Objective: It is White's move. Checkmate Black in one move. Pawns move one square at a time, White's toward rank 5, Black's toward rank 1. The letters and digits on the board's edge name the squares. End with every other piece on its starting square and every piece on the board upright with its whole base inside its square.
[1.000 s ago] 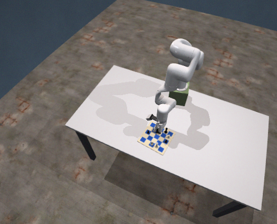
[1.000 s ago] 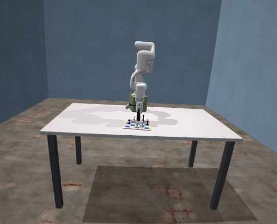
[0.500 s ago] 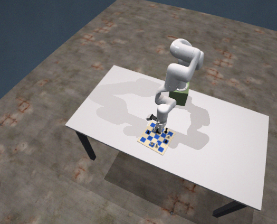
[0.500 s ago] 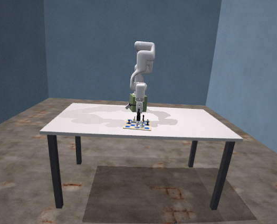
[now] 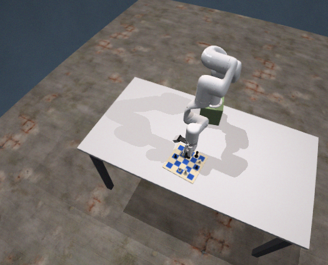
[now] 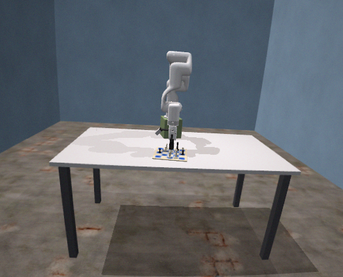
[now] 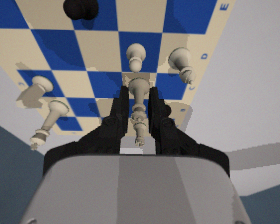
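Board [image 7: 202, 75] edge letters E, D, C are legible.

On the wrist camera I count five white chess pieces [image 7: 135, 56] and two black pieces [image 7: 80, 7]. Wider out, I've got one chessboard [image 5: 172, 165], one white table [image 5: 268, 187] and one green block [image 5: 215, 117].

We see the board [image 5: 170, 165] lying on the table [image 5: 262, 175], in front of the arm's base block [image 5: 213, 115]. Our gripper [image 7: 139, 111] stands over the board's inner squares with a tall piece [image 7: 138, 100] between its fingers, slightly parted. A pawn [image 7: 135, 56] stands just beyond it, another piece [image 7: 181, 62] to the right.
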`<state>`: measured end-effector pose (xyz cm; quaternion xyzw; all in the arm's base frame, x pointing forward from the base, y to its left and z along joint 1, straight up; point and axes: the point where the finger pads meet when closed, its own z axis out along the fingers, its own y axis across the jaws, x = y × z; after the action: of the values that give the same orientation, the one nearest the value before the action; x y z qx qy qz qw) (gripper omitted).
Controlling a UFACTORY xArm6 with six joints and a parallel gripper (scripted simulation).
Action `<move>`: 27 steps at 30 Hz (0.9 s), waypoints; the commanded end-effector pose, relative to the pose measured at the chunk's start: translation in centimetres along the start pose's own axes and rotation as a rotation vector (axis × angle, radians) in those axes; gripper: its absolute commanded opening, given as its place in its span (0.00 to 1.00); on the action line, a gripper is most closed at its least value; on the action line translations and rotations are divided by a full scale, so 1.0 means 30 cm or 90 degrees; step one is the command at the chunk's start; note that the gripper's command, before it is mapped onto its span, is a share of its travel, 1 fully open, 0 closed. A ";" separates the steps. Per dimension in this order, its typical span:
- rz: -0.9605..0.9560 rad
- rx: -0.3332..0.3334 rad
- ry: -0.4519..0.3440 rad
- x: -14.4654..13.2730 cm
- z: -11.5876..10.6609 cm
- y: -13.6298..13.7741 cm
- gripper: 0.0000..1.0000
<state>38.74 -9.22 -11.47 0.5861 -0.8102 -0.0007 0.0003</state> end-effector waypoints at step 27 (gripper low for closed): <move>0.000 0.002 0.000 0.000 -0.097 -0.005 0.42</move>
<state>38.72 -9.22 -10.29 0.5861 -0.8102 -0.0010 0.0005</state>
